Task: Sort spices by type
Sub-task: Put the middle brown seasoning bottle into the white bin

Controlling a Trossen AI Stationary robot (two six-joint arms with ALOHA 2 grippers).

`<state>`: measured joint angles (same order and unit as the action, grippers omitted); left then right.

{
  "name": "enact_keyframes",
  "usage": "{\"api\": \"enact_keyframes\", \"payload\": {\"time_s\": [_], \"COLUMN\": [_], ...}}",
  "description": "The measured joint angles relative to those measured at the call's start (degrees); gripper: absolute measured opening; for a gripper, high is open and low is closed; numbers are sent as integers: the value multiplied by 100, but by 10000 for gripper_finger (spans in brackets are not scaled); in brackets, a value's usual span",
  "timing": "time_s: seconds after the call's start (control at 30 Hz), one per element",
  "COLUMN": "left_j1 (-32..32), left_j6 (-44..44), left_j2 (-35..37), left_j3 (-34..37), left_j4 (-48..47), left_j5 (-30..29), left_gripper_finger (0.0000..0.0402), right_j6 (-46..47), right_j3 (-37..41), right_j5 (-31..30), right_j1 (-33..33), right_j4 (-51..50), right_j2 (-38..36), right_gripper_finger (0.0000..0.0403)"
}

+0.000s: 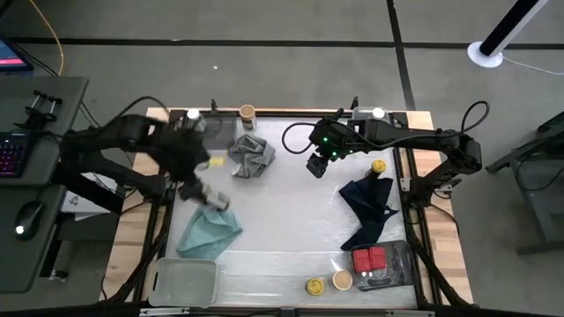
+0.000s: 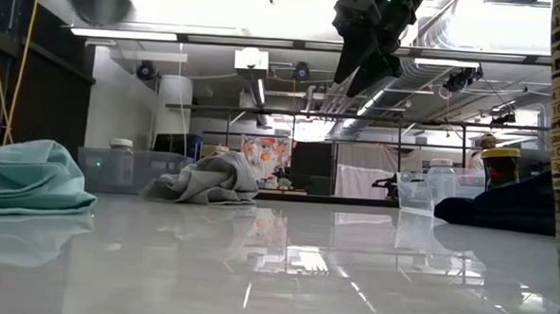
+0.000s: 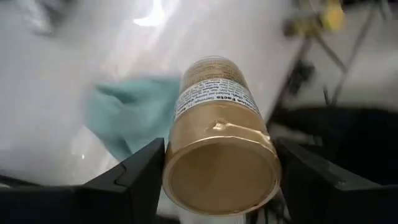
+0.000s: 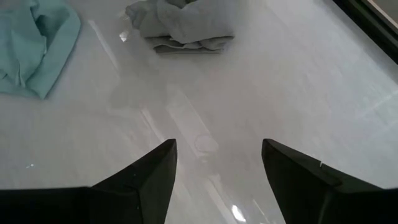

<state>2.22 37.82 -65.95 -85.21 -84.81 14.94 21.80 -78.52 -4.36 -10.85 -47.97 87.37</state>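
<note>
Jar point(image 3: 217, 134) sat pinched between the fingers of my left claw point(image 1: 211, 199), tan-lidded, label showing, lid end toward my wrist and its long axis running out away from the claw, tilted off vertical. It hung clear of the table point(image 1: 282, 211), just above the teal cloth point(image 1: 210, 231) at the table's left side.

Nearest matching pile, as I judged it, lay at the front right edge: a yellow-lidded jar point(image 1: 315, 285) and a tan-lidded jar point(image 1: 342, 280) side by side, just left of the clear tray point(image 1: 397, 264) holding the red tins point(image 1: 369, 259). But the drop spot was on my left claw's own side, at the clear bin in the front left corner, well apart from that pile.

My right claw point(image 1: 317, 165) hung high over the middle rear of the table, fingers spread, nothing between them, closer to that pile than my left. Beyond it sat the grey cloth point(image 1: 251, 154), the navy cloth point(image 1: 370, 202) with a yellow-lidded jar point(image 1: 378, 165) at its far end, and another tan-lidded jar point(image 1: 248, 113) at the rear edge.
</note>
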Motion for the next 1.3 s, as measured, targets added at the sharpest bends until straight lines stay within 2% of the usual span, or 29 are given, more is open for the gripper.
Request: {"api": "enact_keyframes", "payload": {"time_s": [0.17, 0.33, 0.47, 0.6, 0.87, 1.1, 1.3], "left_j1": [1796, 3497, 4481, 5208, 5878, 5889, 5886], "left_j6": [1076, 1932, 2654, 3542, 4920, 4909, 4857], "left_j2": [-216, -822, -1442, -1983, -3018, -3701, -3828], "left_j3": [98, 268, 291, 291, 289, 289, 265], "left_j4": [-146, 48, 209, 664, 767, 806, 791], "left_j5": [20, 12, -17, -17, -65, -26, 115], "left_gripper_finger": [234, 234, 234, 238, 240, 242, 243], "right_j6": [-55, -141, -277, -281, -281, -277, -238], "right_j3": [0, 0, 0, 0, 0, 0, 0], "right_j5": [-2, -105, -147, -149, -151, -146, -115], "right_j1": [0, 0, -4, -4, -5, -125, -264], "right_j4": [-2, -2, -2, -2, -2, 66, 66], "right_j2": [0, 0, 0, 0, 0, 0, 0], "right_gripper_finger": [233, 233, 233, 233, 233, 233, 233]}}
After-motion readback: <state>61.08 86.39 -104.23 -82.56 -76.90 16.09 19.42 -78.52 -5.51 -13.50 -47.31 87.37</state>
